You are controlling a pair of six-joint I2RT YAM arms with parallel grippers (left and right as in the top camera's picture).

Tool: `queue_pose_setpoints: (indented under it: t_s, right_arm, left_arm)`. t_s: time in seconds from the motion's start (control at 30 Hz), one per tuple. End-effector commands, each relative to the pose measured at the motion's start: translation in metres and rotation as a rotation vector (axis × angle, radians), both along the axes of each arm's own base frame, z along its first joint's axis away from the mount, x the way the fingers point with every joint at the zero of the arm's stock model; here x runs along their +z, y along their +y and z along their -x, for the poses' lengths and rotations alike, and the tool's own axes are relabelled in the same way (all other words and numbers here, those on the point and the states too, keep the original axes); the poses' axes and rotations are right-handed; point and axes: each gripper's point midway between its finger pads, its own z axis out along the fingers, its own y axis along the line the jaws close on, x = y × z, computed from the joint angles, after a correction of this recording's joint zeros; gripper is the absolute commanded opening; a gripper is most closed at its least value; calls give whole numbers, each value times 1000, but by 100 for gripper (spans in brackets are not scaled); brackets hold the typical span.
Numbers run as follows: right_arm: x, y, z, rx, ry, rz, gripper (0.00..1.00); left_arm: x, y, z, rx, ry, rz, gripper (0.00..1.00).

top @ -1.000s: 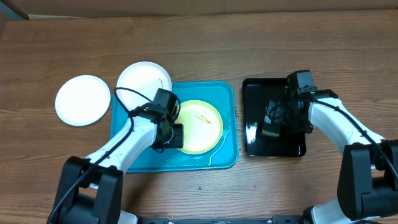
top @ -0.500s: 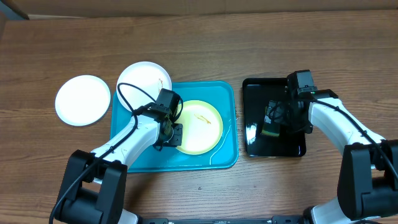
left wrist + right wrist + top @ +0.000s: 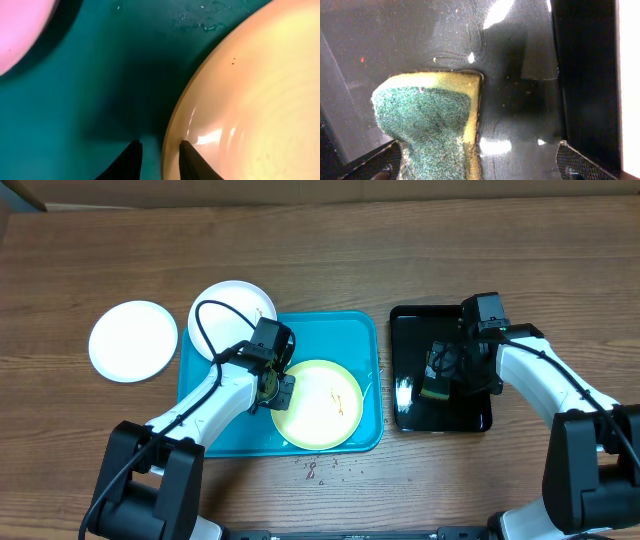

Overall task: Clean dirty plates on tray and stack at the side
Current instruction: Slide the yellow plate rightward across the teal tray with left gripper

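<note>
Plates (image 3: 133, 341) three, trays (image 3: 340, 325) two, sponge (image 3: 435, 388) one.

You have open table (image 3: 450, 250) across the far side; the left white plate (image 3: 133, 341), the second white plate (image 3: 230, 305), turquoise tray (image 3: 340, 330) and black tray (image 3: 410, 340) block the middle.

The left arm (image 3: 200, 408) reaches from the near edge of the table diagonally forward and to the right, its black wrist bent downward. The left gripper (image 3: 274, 392) points down with its jaws drawn narrow, and its two dark fingers (image 3: 131, 160) stand on either side of the rim of a yellow-green plate (image 3: 325, 405), not yet pinching it. The right arm (image 3: 545, 375) reaches forward, then folds inward at the wrist. The right gripper (image 3: 440, 377) points down, its jaws spread wide apart.
</note>
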Motion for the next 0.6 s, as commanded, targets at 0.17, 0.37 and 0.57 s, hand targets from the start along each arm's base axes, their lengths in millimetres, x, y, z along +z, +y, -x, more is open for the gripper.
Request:
queue_pose_setpoints:
  t_s: [0.17,0.37,0.57]
  right_arm:
    - [0,-3,-1,-8,-4,10,100]
    - [0,-3,-1,-8,-4,10,100]
    - [0,-3,-1,-8,-4,10,100]
  left_arm:
    - [-1,-9,3,283,32,105,15]
    - [-3,-7,4,443,37,122,9]
    - [-2,-7,1,527,30,145,5]
